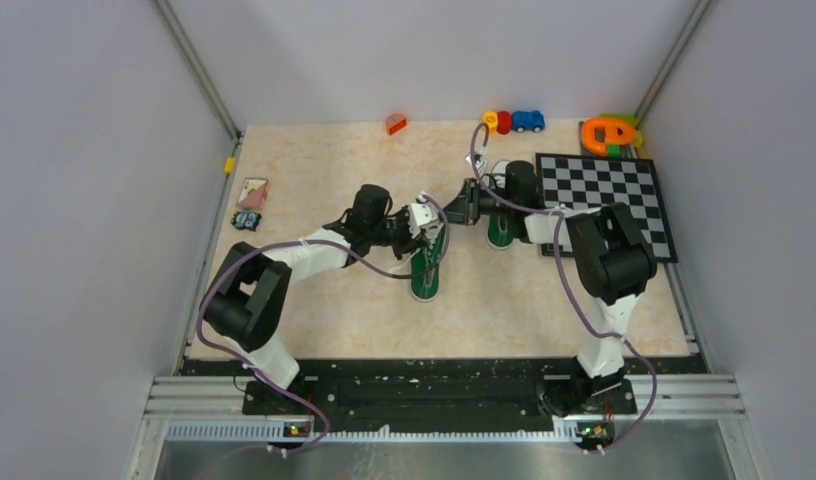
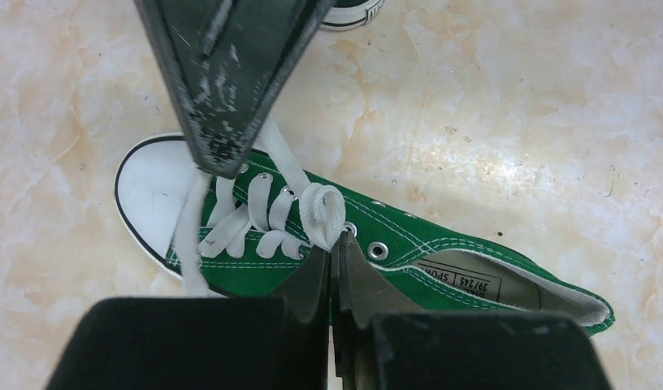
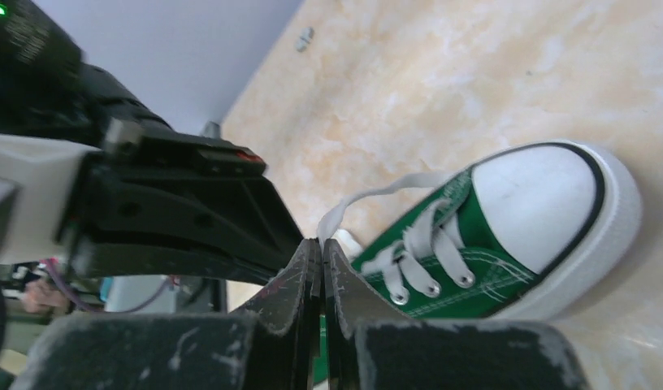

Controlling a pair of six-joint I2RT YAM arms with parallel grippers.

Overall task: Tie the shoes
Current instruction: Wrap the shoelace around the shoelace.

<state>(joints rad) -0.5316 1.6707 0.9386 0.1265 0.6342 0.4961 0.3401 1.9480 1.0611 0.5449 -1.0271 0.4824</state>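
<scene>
Beige marbled tabletop (image 1: pixel 504 310), pale grey walls (image 1: pixel 84 150), checkerboard (image 1: pixel 604 200) at right; green shoe (image 1: pixel 425 275) frame ctr, 2nd shoe (image 1: pixel 499 232) just upper right; left gripper (image 2: pixel 335 248) & right gripper (image 3: pixel 322 248) both clamped on ctr shoe's white lace (image 2: pixel 320 207).

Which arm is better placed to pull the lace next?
Right, likely. The left hand is shut on the lace loop over the eyelets of the shoe. The right hand is shut too, near the toe cap, and it grips a strand.
</scene>
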